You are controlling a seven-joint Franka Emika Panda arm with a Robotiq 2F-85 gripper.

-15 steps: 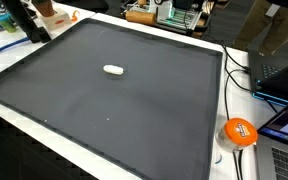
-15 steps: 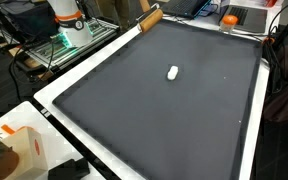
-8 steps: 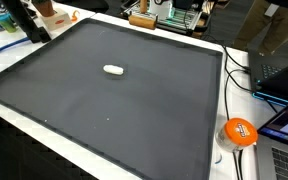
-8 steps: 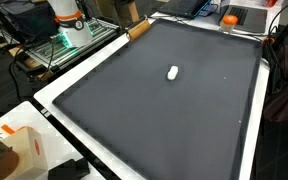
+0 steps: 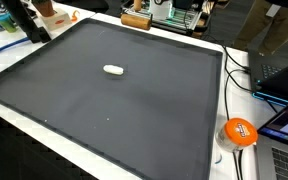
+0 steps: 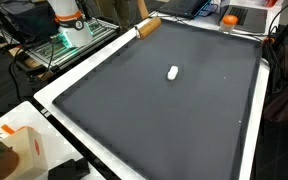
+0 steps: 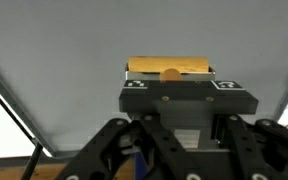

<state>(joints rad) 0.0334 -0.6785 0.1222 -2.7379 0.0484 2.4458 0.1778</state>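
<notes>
My gripper [image 7: 171, 80] is shut on a brown wooden roller [image 7: 170, 69], which pokes out past the black gripper body in the wrist view. Both exterior views show the roller [image 5: 135, 20] [image 6: 147, 25] at the far edge of a large dark mat [image 5: 134, 115] [image 6: 164, 125]. The gripper itself is hard to make out in those views. A small white oblong object [image 5: 113, 70] [image 6: 172, 72] lies alone near the middle of the mat, well away from the roller.
A white table border [image 6: 79, 75] frames the mat. An orange round object [image 5: 239, 131], cables and a laptop [image 5: 284, 75] sit beside one edge. An orange-and-white box [image 6: 22, 148] is at a near corner. The robot base and green electronics [image 6: 69, 25] stand behind the roller.
The wooden roller has shifted a little back and forth along the mat's far edge with the gripper. The white object has not moved.
</notes>
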